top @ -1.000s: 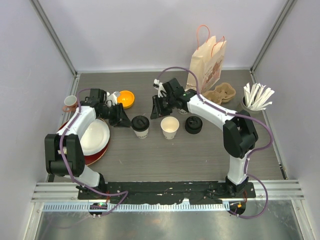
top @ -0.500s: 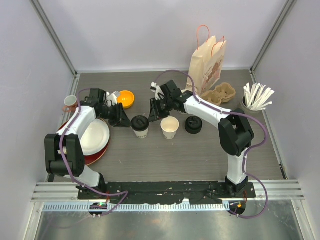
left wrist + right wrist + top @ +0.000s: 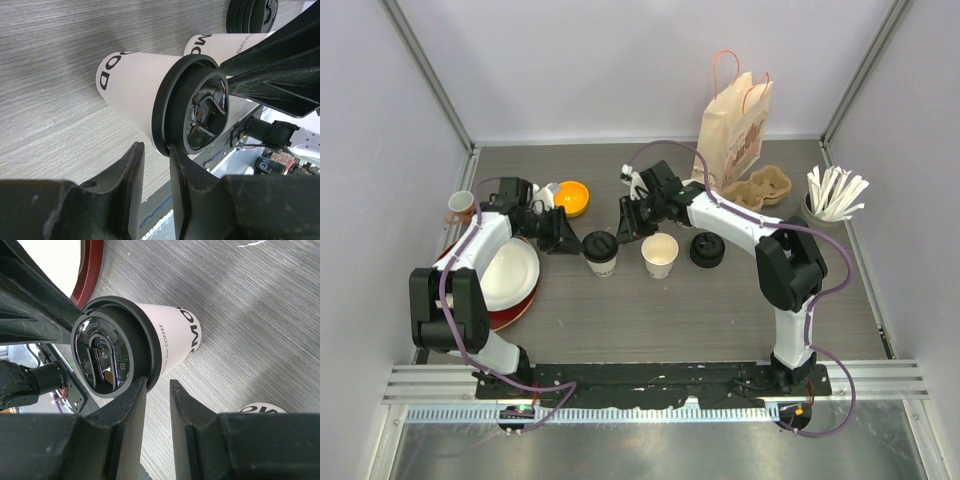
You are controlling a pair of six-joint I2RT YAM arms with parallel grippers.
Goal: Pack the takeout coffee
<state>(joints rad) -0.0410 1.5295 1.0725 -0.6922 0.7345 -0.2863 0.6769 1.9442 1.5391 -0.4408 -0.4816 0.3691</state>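
Nearest the bases, on the left: a white plate (image 3: 510, 272) lying on a red plate (image 3: 516, 319). Next, in one row across the middle of the table (image 3: 620, 325): lidded takeout cup (image 3: 601, 251), then open takeout cup (image 3: 660, 255), not yet covered, then a stack of black lids (image 3: 707, 250) just beside it.

Flanking the lidded takeout cup from opposite sides: left gripper (image 3: 155, 147) and right gripper (image 3: 158, 382). Each barely parted, only a narrow slit between the fingers (image 3: 132, 170), the rim of the lid (image 3: 107, 355) inside the slit. Probably set like this to press the lid down evenly before packing.

Farther back: cardboard cup carrier (image 3: 761, 186) and paper bag (image 3: 732, 130), upright, likely waiting to receive the cups.

Readable on the cups: "OD" and "MO" in bold black, also "OUR COFFEE" in small letters. Raised lettering on the lid, too small to read.
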